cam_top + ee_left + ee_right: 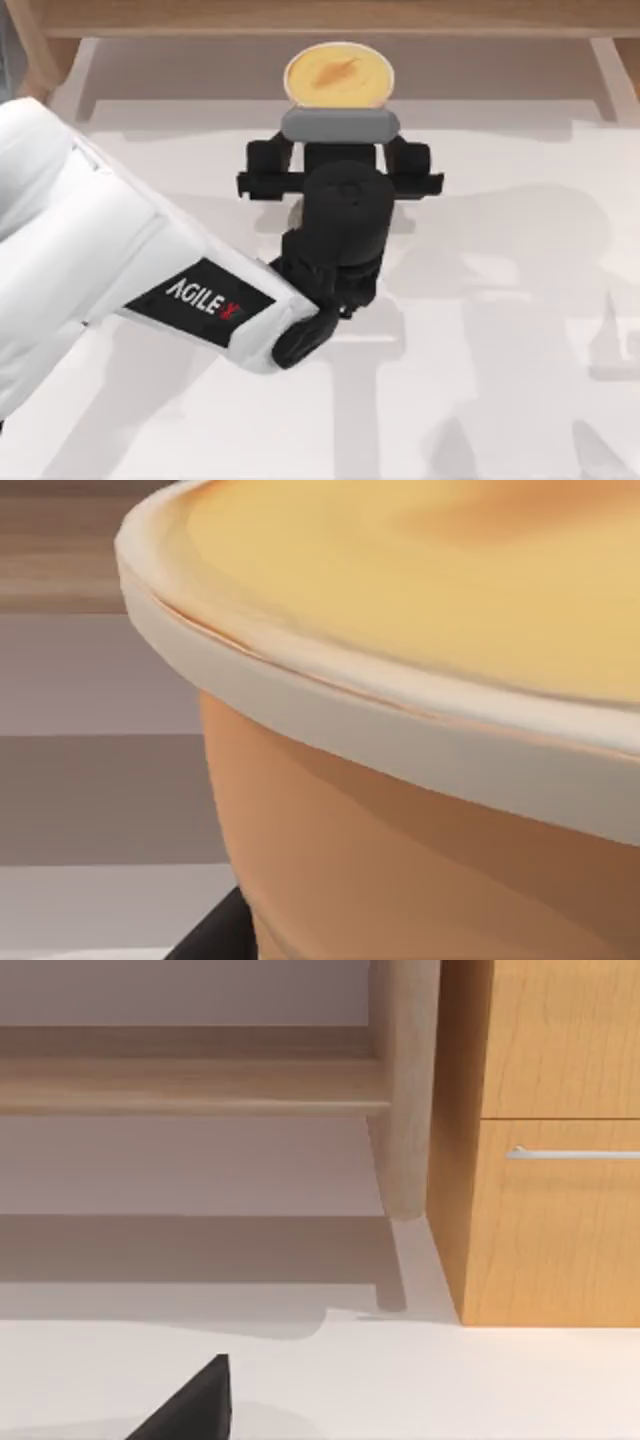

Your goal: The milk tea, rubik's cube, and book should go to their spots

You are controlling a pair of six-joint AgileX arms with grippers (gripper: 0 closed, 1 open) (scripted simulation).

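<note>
White table [480, 330], wooden shelf behind. Left arm reads "AGILEX", reaching toward the far edge. Left gripper [338, 165] at the milk tea [338, 76]; grip state unclear.

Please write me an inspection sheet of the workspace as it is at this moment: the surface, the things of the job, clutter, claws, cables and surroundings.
Surface: pale table, with arm shadows on it.
Job's things: milk tea at the far middle of the table, upright, its round yellow top facing up; its white rim and orange side sit close to the left wrist camera. Cube, book and coaster: nothing seen.
Clutter: nothing seen.
Claws: left claw is at the cup, on its near side; whether it grips cannot be told. The right wrist camera looks past the table at the shelf and cabinet.
Cables: nothing seen.
Surroundings: wooden shelf rail, a post and a cabinet with a drawer handle.
</note>
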